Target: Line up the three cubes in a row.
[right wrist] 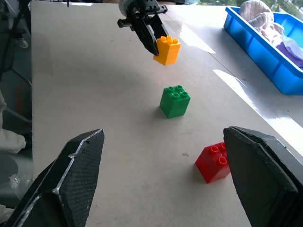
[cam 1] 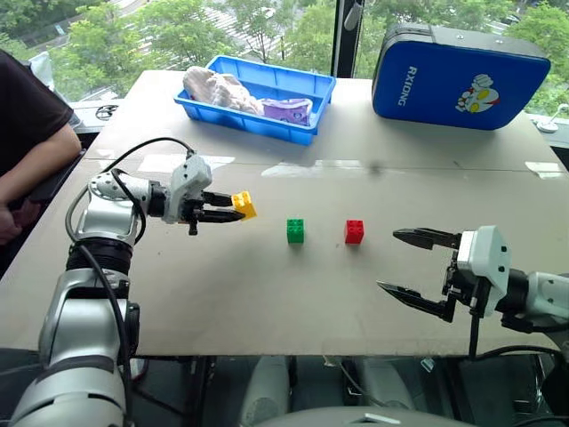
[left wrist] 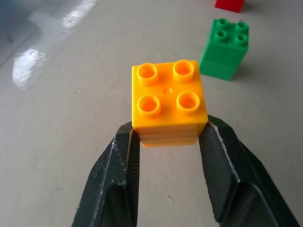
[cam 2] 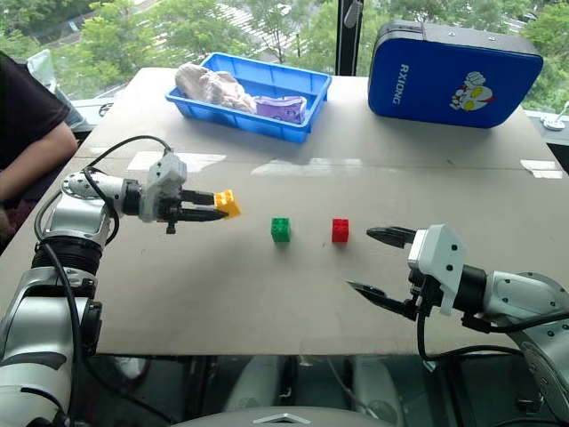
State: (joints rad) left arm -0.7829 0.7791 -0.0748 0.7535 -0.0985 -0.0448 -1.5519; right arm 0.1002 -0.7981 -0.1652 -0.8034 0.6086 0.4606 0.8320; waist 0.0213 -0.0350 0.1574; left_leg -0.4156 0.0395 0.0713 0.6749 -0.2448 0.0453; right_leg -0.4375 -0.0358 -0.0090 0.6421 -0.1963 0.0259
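1. Our left fingers [cam 1: 233, 210] are clenched on the yellow cube [left wrist: 168, 101], pinching its lower sides so the studded top stays free. In the head view the cube appears lifted clear of the table [cam 1: 267, 294], though we cannot be sure of the gap.
2. Our right fingers [cam 1: 407, 263] stand spread wide and hold nothing, hovering near the table's near edge at about 5 o'clock from the red cube [cam 1: 354, 231].
3. We judge the step in hand to be carrying the yellow cube to its place: the green cube [cam 1: 295, 230] and the red one already sit side by side, apart, on a common line across the table.
4. From the yellow cube, the green lies at roughly 4 o'clock, the red further along the same way.
5. The next move, as we read it, calls for setting the yellow cube down at 9 o'clock of the green, with a gap matching the one between green and red, square to them and studs up, then releasing.
6. The cubes are small, glossy plastic blocks, each with four round studs on top; the yellow one shows thin seams low on its side.
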